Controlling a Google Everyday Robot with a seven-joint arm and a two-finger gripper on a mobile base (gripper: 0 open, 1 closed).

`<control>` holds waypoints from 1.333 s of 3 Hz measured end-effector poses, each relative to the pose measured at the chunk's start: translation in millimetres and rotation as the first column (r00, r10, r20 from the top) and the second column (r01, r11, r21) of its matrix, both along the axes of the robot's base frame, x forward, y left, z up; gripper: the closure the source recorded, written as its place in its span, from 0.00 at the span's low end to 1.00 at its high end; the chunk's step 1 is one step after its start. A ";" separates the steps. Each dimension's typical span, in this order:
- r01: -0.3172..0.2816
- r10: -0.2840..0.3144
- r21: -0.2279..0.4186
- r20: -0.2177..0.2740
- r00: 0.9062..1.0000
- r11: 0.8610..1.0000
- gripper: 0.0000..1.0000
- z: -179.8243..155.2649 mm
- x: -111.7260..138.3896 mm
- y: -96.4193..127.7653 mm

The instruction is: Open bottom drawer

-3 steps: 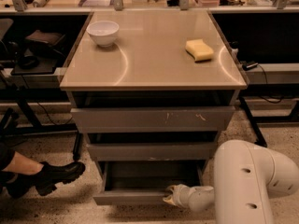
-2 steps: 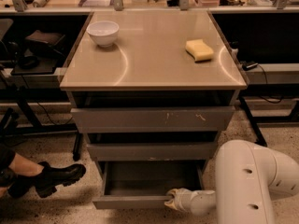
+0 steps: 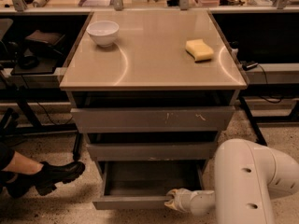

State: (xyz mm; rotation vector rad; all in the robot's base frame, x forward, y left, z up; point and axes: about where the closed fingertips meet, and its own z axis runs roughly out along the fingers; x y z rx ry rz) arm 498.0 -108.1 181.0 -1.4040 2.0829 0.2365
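The bottom drawer [image 3: 133, 202] is a plain grey handleless front, pulled out from the cabinet so that its shallow grey box body [image 3: 154, 177] shows, empty. My gripper [image 3: 171, 199] sits at the right end of that drawer front, at its top edge, on the end of my white arm [image 3: 247, 181], which comes in from the lower right. Above it are the mid-width grey front [image 3: 152, 151] and the widest grey front with pale scratch marks [image 3: 152, 119].
A white bowl [image 3: 103, 32] and a yellow sponge [image 3: 199, 49] lie on the cabinet's tan top [image 3: 152, 55]. A person's black boot [image 3: 56, 175] rests on the floor at the lower left. Dark shelving and cables flank the cabinet.
The bottom drawer has slid further out toward me, with my gripper moving with its front edge. The boot at the left has shifted slightly.
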 end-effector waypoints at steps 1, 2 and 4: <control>0.001 -0.001 -0.006 -0.009 1.000 1.000 1.00 -0.5 -12.1 -0.5; 0.001 -0.001 -0.006 -0.009 1.000 1.000 1.00 -0.5 -12.1 -0.5; -0.050 0.050 -0.029 0.009 0.999 0.998 1.00 -3.2 -38.3 -3.4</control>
